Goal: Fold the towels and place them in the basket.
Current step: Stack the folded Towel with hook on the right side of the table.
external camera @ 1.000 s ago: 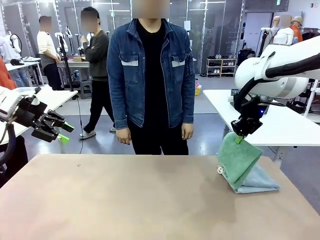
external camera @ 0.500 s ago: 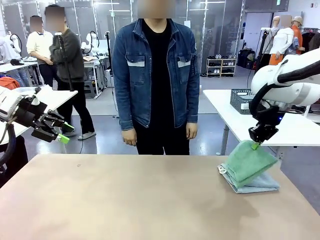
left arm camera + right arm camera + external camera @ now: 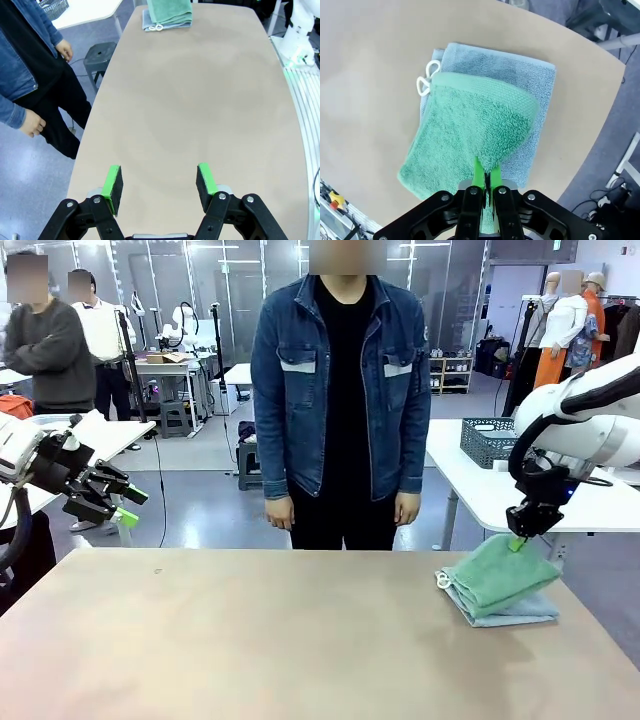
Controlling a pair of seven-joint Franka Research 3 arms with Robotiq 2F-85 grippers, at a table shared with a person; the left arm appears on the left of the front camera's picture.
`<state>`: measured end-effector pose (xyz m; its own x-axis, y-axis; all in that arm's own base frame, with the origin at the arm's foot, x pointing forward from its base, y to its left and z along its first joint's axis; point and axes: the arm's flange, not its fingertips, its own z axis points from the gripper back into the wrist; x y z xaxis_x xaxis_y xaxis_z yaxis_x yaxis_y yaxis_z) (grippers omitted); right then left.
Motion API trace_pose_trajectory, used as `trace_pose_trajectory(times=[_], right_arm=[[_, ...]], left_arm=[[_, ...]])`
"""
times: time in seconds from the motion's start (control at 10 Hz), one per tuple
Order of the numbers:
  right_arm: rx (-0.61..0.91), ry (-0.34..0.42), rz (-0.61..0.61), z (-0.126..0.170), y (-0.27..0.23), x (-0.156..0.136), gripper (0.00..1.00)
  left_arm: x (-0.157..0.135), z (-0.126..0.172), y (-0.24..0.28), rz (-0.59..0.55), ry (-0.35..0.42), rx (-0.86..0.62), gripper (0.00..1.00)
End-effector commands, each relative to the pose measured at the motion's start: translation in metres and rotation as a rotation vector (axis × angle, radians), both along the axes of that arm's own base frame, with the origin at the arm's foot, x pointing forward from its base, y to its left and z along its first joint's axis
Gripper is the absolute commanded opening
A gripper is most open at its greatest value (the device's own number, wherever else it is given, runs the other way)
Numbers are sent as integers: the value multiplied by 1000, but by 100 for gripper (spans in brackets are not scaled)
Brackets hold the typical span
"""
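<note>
A green towel lies folded on top of a light blue towel at the table's right side. My right gripper is shut on the green towel's far right edge and holds that edge slightly raised. In the right wrist view the fingertips pinch a fold of the green towel, with the blue towel beneath and white loops at the corner. My left gripper hangs open off the table's left edge, with nothing between its pads. The dark basket stands on a white side table at the right.
A person in a denim jacket stands at the table's far side with hands down. The tan tabletop stretches bare between the arms. The white side table lies beyond the right edge.
My right gripper has moved right and down, laying the green towel's raised edge lower over the blue towel. The person has shifted slightly to the right. The left arm is still.
</note>
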<state>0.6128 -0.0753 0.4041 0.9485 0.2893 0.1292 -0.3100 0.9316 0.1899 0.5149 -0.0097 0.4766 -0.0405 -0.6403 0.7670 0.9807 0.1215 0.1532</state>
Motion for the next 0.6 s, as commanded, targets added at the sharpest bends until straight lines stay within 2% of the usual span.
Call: trace_pose_trajectory(times=[0.0,0.3,0.4,0.5], right_arm=[[32,13,-22,-9,-8,9,9],[15,64,-73,-23,-12,12,41],[9,74,-112,-22,-14,12,48],[-9,66,-128,-21,-16,13,60]], left_arm=[[0,3,0,6,3,13,75],[0,3,0,6,3,13,75],[0,3,0,6,3,13,75],[0,3,0,6,3,13,75]])
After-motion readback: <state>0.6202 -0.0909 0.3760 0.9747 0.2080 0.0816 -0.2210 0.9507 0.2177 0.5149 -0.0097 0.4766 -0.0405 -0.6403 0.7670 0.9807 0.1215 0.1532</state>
